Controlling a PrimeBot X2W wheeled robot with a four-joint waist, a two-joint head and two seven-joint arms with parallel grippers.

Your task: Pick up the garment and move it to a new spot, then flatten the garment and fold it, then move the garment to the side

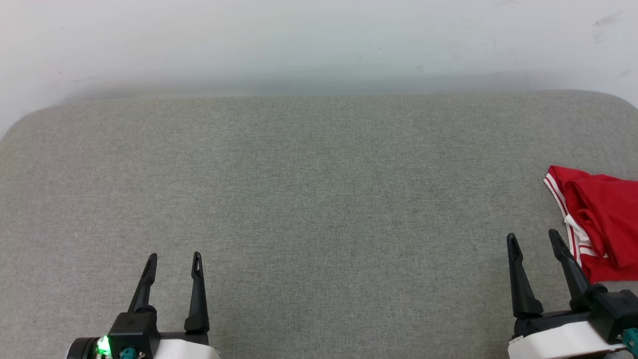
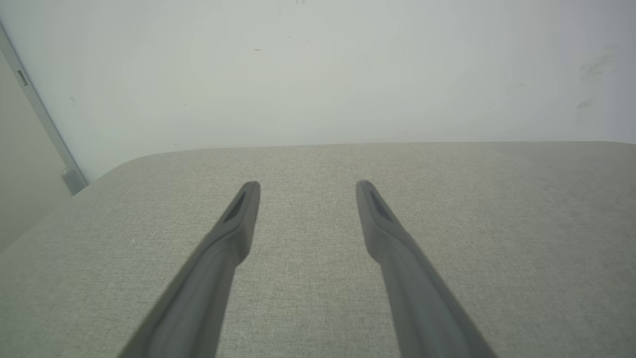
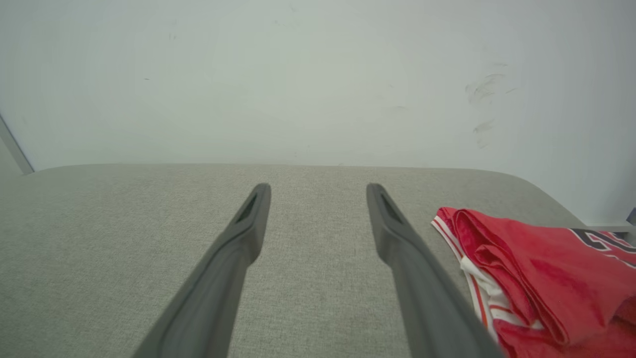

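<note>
The garment (image 1: 603, 219) is a red jersey with white and striped trim, lying bunched at the right edge of the grey padded table (image 1: 319, 199). In the right wrist view the garment (image 3: 546, 278) shows black lettering at its far end. My right gripper (image 1: 533, 242) stands open just left of the garment, its right finger close beside the striped trim, nothing between the fingers. My left gripper (image 1: 174, 259) is open over bare fabric at the lower left, far from the garment. Both wrist views show spread fingers (image 2: 233, 233) (image 3: 243, 233) above the table.
A pale wall (image 1: 319, 45) runs right behind the table's back edge. The table's corners are rounded at far left and far right. A grey vertical frame (image 2: 44, 124) stands by the wall to the left.
</note>
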